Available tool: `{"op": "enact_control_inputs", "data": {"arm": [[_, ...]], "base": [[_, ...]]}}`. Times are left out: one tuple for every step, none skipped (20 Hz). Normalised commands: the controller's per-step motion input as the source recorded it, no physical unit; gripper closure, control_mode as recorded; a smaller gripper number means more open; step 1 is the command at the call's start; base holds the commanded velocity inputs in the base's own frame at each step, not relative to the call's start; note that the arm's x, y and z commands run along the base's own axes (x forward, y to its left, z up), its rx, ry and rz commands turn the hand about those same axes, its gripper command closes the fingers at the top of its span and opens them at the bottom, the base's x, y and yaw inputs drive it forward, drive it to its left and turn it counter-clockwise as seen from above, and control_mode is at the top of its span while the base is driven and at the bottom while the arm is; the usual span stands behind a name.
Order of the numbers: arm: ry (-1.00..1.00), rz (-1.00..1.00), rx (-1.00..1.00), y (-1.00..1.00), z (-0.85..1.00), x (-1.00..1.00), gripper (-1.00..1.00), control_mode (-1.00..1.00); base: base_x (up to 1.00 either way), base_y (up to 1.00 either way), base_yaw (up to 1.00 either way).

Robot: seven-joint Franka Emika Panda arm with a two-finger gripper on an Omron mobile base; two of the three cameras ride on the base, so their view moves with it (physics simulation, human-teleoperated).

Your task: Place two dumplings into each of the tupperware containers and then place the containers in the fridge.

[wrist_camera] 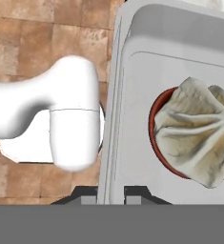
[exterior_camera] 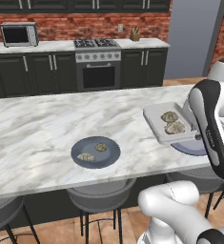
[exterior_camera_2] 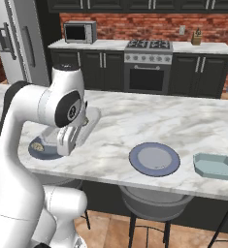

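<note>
The tupperware container (exterior_camera: 154, 118) with two dumplings (exterior_camera: 173, 122) inside is sitting raised at the near edge of the marble tabletop (exterior_camera: 46, 128), partly over a blue plate (exterior_camera: 189, 148). My tool (wrist_camera: 111, 199) is clamped together on its rim. Another two dumplings (exterior_camera: 93, 151) are lying on a round plate (exterior_camera: 111, 155), and a second container (exterior_camera_2: 215, 165) is waiting empty.

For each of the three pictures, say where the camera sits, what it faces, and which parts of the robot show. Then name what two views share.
Left base view: behind the arm's left, facing the island; arm lower right.
Right base view: behind its right, facing the island and fridge; arm lower left.
Hand view: on the hand, looking along the shut claw clamping a container rim.
Shared: both base views show the stove.
</note>
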Motion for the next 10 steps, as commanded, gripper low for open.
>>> {"op": "enact_control_inputs", "data": {"arm": [[-0.1,-0.2,-0.07,-0.01,-0.24,-0.06,1.0,-1.0],[-0.1,-0.22,-0.07,-0.11,-0.2,0.0,1.0,-1.0],[-0.09,-0.21,-0.06,-0.16,-0.18,0.0,1.0,-1.0],[-0.07,-0.25,-0.09,-0.12,-0.19,0.0,1.0,-1.0],[0.0,-0.2,-0.05,-0.23,-0.01,0.0,1.0,-1.0],[0.0,-0.06,-0.01,-0.36,0.0,0.0,1.0,-1.0],[0.0,0.0,0.0,-0.22,0.0,0.0,1.0,-1.0],[0.0,0.03,0.0,-0.14,0.0,-0.07,1.0,-1.0],[0.0,0.05,0.0,-0.06,0.0,-0.1,1.0,-1.0],[0.0,0.09,-0.01,0.0,0.0,-0.19,1.0,-1.0]], "base": [[0.0,0.0,0.0],[0.0,0.0,0.0],[0.0,0.0,0.0],[0.0,0.0,0.0],[0.0,0.0,0.0],[0.0,0.0,0.0],[0.0,0.0,0.0],[0.0,0.0,0.0],[0.0,0.0,0.0],[0.0,0.0,0.0]]}}
